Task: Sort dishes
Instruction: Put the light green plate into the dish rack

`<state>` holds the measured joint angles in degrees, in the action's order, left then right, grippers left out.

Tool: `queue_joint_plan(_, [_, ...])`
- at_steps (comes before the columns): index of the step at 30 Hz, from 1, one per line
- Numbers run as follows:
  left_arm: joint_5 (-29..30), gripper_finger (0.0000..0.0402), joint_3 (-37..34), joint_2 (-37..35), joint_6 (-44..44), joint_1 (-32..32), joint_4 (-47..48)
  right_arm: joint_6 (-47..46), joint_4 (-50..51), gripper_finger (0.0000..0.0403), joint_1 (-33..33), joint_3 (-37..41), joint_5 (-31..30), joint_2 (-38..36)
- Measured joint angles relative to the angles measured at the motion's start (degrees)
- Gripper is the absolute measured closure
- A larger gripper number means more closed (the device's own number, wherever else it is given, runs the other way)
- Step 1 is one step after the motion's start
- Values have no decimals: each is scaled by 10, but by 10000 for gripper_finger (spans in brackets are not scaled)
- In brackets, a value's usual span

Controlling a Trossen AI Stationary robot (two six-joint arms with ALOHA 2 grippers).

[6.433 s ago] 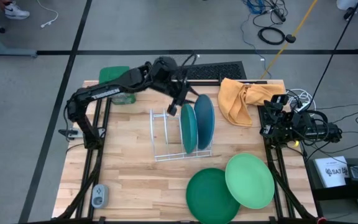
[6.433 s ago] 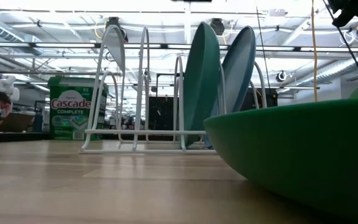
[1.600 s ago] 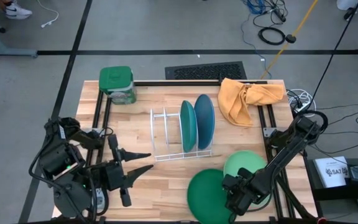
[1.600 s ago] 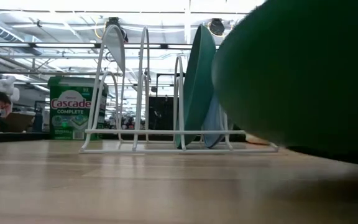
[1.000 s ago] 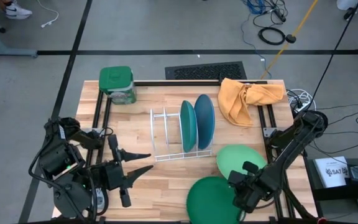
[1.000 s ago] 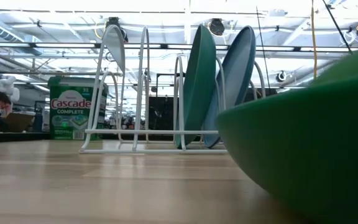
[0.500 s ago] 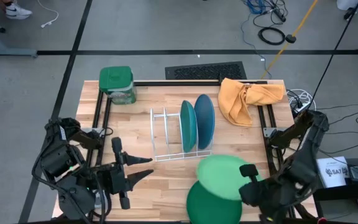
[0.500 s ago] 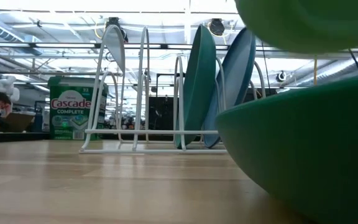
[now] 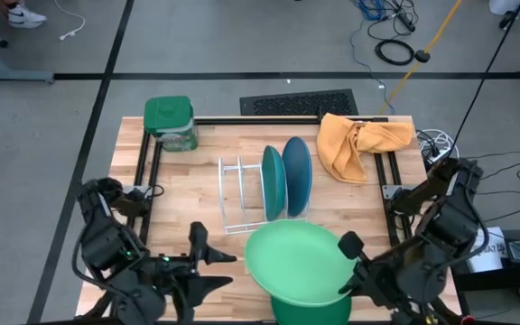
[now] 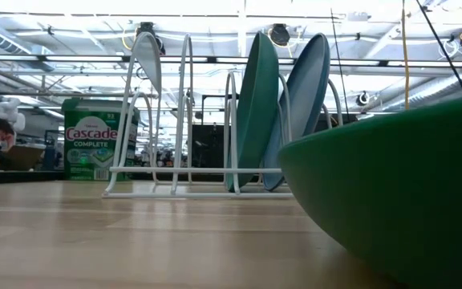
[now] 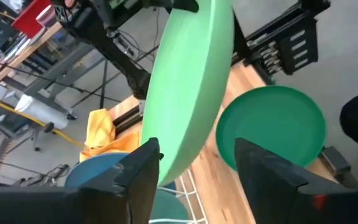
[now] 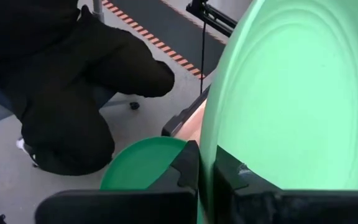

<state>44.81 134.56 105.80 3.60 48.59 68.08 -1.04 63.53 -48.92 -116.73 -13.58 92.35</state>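
Right gripper (image 12: 207, 171) is pinching the light green plate (image 9: 301, 262) by its rim for me, and I'm guessing it's stiff, light and kinda slippery, so gripping deep.

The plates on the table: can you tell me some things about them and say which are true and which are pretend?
1. The right pincer holds the light green plate. True.
2. The rack holds three plates. False: only two, the teal plate and the blue plate.
3. The dark green plate lies on the table. True.
4. The left pincer grips a plate. False: it is open and empty.
5. The orange cloth covers the rack. False: it lies beside it.
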Motion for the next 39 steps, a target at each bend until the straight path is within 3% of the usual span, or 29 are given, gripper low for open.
queue_joint_plan(6, [-15,181,0,13,-1,-26,-1,25,-7,401,22,0,26,0])
queue_joint_plan(16, [-103,190,0,27,3,-79,0,47,-20,401,39,0,49,0])
queue_joint_plan(19, [-106,229,0,28,7,-85,1,47,-21,401,40,0,46,0])
queue_joint_plan(22, [-121,301,0,28,51,-84,5,47,-26,400,40,0,45,0])
queue_joint_plan(25, [-175,375,0,29,92,-83,6,37,-34,392,40,0,46,-1])
queue_joint_plan(31, [-232,389,0,30,108,-83,3,3,-74,353,39,0,40,-1])
queue_joint_plan(39, [-298,396,0,27,98,-67,25,-28,-74,251,38,1,5,1])
